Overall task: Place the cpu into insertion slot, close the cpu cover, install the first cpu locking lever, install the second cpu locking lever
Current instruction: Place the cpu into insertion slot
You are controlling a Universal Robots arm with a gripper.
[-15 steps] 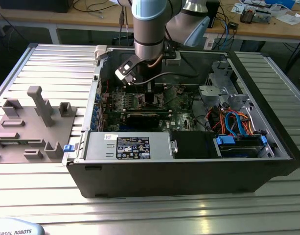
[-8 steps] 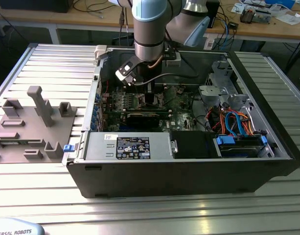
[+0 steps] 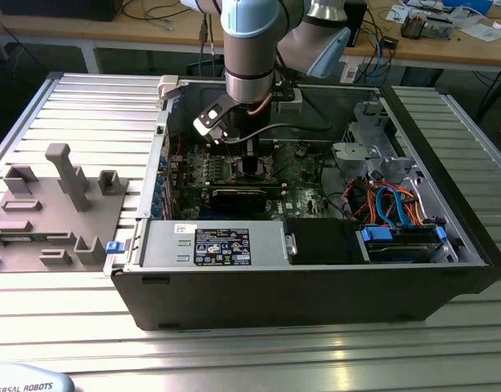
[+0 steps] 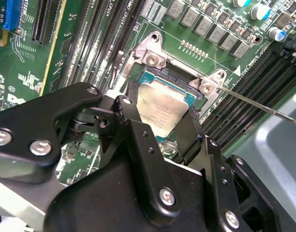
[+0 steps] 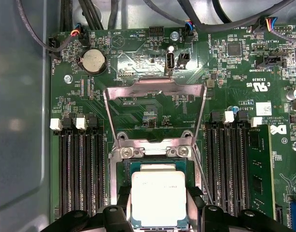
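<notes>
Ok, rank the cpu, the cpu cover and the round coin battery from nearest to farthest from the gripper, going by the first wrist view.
1. The cpu: right at the gripper.
2. The cpu cover: swung open, just beyond the cpu.
3. The coin battery: farthest, on the board past the cover's far edge.

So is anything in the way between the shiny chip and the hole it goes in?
Nothing I can see. The gripper holds the cpu right at the insertion slot. The cpu cover is swung open, away from the slot, so it isn't blocking.
</notes>
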